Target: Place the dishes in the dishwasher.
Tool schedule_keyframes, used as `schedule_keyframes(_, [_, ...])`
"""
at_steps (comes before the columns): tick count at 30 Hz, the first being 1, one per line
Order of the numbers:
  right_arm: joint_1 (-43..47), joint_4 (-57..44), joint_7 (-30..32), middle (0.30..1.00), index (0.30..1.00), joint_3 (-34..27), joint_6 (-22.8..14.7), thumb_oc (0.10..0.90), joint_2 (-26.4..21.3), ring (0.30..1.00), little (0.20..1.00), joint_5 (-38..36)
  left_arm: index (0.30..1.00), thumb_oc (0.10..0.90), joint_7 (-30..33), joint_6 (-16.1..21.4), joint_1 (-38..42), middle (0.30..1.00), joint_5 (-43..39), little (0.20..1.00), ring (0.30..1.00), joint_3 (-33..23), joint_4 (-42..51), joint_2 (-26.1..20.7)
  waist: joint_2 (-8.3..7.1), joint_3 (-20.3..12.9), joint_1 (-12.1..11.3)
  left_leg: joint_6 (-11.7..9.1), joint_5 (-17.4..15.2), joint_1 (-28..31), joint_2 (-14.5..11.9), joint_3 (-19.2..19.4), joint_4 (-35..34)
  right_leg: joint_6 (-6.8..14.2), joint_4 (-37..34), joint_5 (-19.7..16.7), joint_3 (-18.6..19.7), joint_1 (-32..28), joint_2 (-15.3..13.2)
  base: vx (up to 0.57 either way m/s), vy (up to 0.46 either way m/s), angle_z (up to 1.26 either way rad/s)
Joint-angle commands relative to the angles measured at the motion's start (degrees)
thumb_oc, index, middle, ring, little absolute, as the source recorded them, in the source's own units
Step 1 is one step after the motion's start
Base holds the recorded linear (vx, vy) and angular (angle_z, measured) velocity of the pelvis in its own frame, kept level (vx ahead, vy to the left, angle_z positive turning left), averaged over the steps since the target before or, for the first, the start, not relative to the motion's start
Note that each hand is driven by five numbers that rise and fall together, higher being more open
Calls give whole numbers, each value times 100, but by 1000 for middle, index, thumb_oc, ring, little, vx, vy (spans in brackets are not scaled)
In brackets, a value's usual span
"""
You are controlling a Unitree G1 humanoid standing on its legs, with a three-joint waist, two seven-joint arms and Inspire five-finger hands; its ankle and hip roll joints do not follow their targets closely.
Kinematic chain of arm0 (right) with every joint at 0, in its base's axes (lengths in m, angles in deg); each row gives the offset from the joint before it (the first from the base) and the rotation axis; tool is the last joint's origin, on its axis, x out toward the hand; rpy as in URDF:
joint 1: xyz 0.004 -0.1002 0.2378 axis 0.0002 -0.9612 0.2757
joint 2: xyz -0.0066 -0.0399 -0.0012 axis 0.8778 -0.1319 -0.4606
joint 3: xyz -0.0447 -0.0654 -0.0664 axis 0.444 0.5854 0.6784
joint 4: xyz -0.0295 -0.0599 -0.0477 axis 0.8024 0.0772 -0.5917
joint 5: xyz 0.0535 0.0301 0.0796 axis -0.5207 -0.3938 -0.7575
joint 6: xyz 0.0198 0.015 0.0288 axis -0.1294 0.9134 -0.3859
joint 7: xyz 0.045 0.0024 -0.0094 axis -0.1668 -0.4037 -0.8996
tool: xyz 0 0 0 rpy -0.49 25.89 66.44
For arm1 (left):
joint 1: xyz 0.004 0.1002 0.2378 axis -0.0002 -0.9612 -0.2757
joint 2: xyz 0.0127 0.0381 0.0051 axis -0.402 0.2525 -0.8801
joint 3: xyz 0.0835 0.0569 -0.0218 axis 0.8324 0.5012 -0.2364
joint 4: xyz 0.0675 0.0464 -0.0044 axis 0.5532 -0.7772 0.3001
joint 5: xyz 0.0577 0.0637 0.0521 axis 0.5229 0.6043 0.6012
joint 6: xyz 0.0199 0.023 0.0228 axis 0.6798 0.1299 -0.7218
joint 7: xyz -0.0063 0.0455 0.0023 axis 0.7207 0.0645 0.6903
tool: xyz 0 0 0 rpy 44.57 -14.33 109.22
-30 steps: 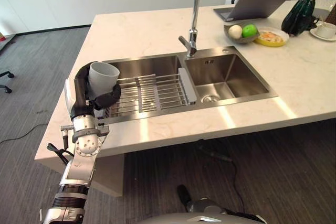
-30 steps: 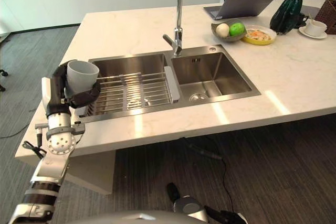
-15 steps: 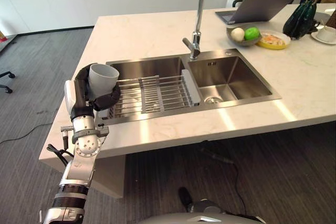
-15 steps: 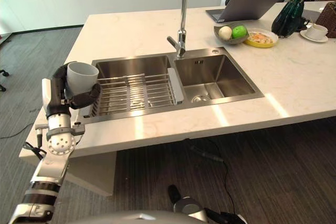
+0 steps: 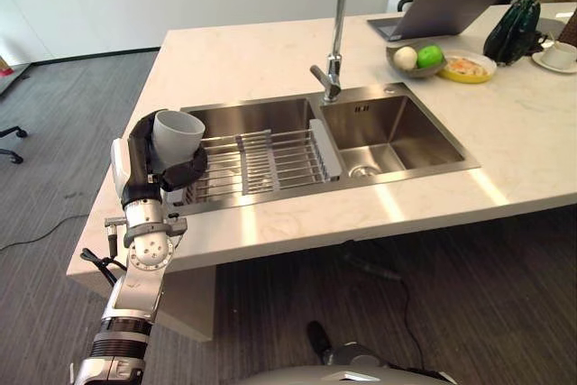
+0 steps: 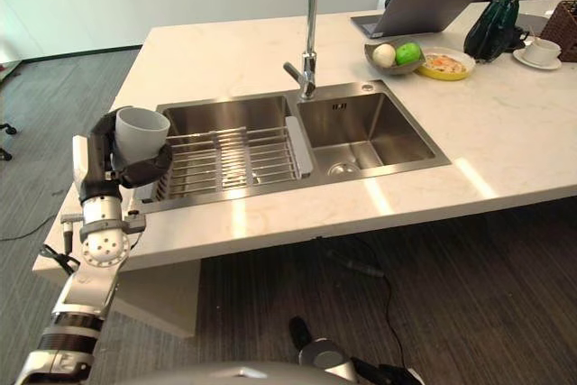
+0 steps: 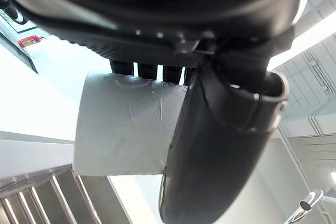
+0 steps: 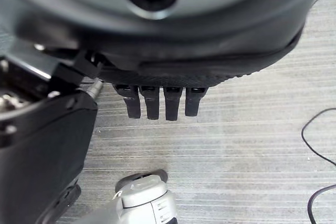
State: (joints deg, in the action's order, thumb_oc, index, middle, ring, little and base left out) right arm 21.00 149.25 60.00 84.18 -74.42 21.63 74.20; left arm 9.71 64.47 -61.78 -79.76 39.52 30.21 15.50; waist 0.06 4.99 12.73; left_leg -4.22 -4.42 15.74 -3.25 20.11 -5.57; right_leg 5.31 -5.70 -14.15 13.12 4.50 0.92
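Fingers [image 7: 148, 70] of the left hand [image 5: 144, 169] are mostly hiding behind the cup [image 5: 176, 135], curling round it with the thumb crossing its front, holding it upright over the left end of the sink [image 5: 397, 132]. Right hand [image 8: 157, 66] is hanging over the floor, fingers relaxed, holding nothing.

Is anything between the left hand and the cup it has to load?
No. The left hand is already curled round the white cup, held upright above the counter's edge by the sink rack. No dishwasher is in sight.
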Motion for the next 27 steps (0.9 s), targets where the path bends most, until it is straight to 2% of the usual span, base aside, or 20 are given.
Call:
schedule_keyframes(1, [151,267,37,900,900,314,-107,800,43,900,900,-117,300,400,113,593,140,300,90,300,300,-62,13,-393,-88,-212,-84,-95,35,-280,55,-473,57,345,307,922,32,-566,-274,0,0,0])
schedule_keyframes(11, [194,238,79,900,900,336,-120,800,42,900,900,-136,300,400,172,606,224,300,8,300,300,-18,-179,-405,-91,-237,-107,-93,37,-293,61,-487,57,347,317,922,-6,-565,-289,0,0,0])
schedule_keyframes(15, [185,251,105,900,900,331,-135,800,74,900,900,-155,300,400,153,596,225,300,119,300,300,56,144,-349,-106,-242,-118,-83,27,-296,65,-508,57,349,314,923,-14,-577,-299,0,0,0])
schedule_keyframes(27, [216,294,125,900,900,332,-137,800,76,900,900,-169,300,400,152,572,202,300,150,300,300,106,253,-335,-115,-236,-132,-68,18,-296,74,-499,57,350,321,917,15,-563,-295,0,0,0])
